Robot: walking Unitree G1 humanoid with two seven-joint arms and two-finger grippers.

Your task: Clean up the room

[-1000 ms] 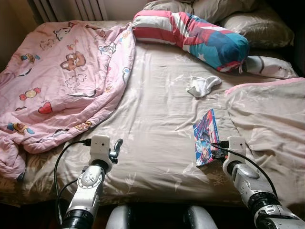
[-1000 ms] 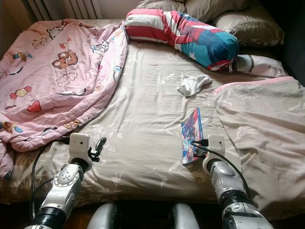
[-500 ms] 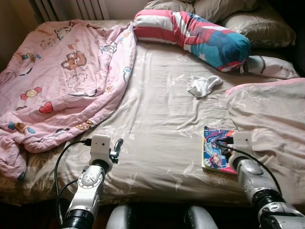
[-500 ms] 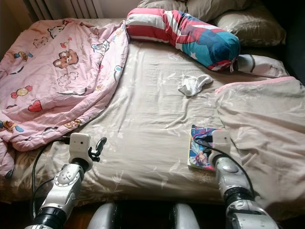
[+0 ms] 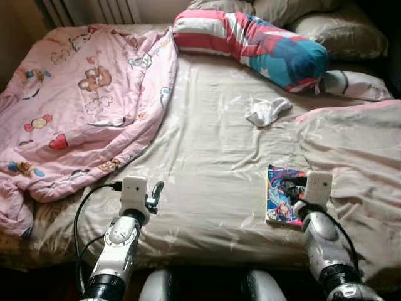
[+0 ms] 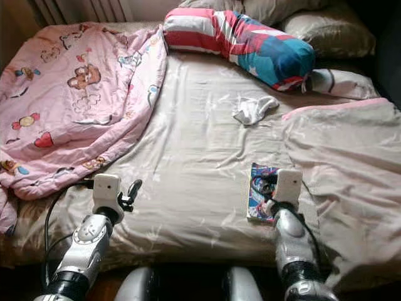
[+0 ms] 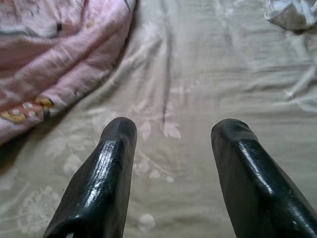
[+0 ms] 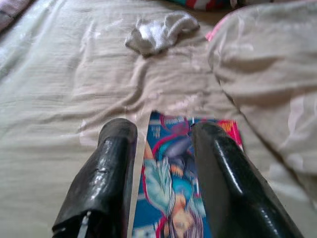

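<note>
On bed [image 5: 207, 157], comic book [image 5: 280, 204] now flat — earlier upright, right claw [image 8: 161, 144] released above it

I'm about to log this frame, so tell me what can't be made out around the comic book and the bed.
- Comic book: in the left eye view its right edge is hidden by the right end effector; the wrist view cuts off its near end.
- Cover lettering: too small and blurred to read.
- Whether the right fingers touch the cover: cannot tell.
- White cloth: crumpled, so its type is unclear.
- Beige pillows: cut off by the top edge, partly behind the striped bolster.
</note>
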